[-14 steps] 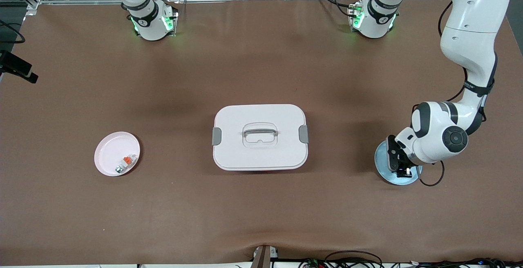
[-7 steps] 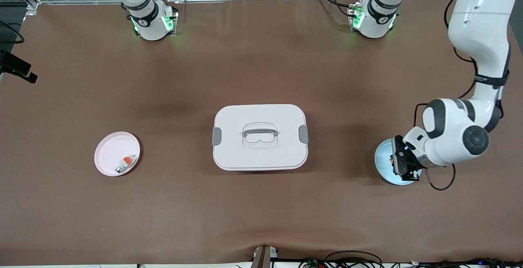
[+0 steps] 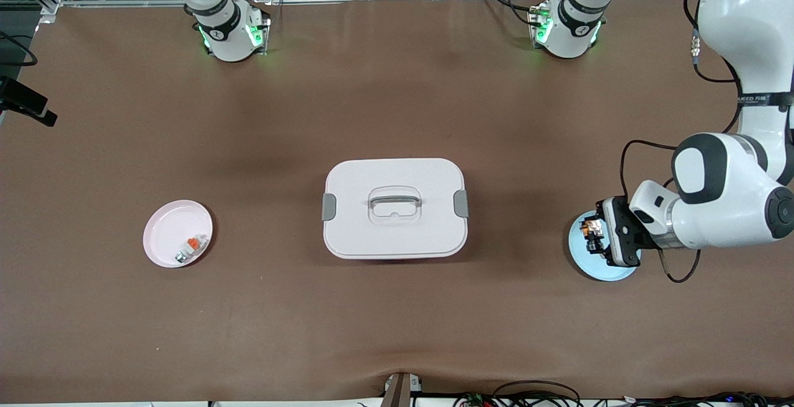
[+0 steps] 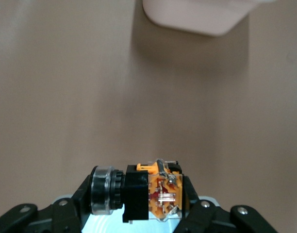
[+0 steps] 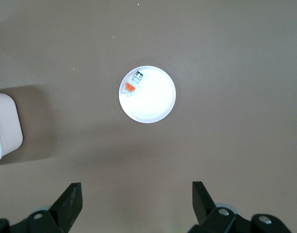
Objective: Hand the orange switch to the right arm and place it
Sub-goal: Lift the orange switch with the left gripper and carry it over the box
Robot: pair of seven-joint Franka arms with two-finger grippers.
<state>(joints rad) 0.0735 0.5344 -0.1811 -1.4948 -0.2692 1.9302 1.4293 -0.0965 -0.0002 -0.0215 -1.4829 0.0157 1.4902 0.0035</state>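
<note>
Fingers of the left gripper (image 3: pixel 590 236) pinch the orange switch (image 4: pixel 139 193) over the blue plate (image 3: pixel 586 264), while the right gripper (image 5: pixel 136 201) waits spread above the pink plate (image 5: pixel 156 99); the shallow pinch could let it slip during handover.

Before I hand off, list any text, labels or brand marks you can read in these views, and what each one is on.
Black band on the left arm: white lettering, too small to read.
Collars at both arm bases: a small round mark each, no readable text.
Orange switch, shut in the left hand over the blue plate: no text.
White case, pink plate, right hand: no text.
</note>
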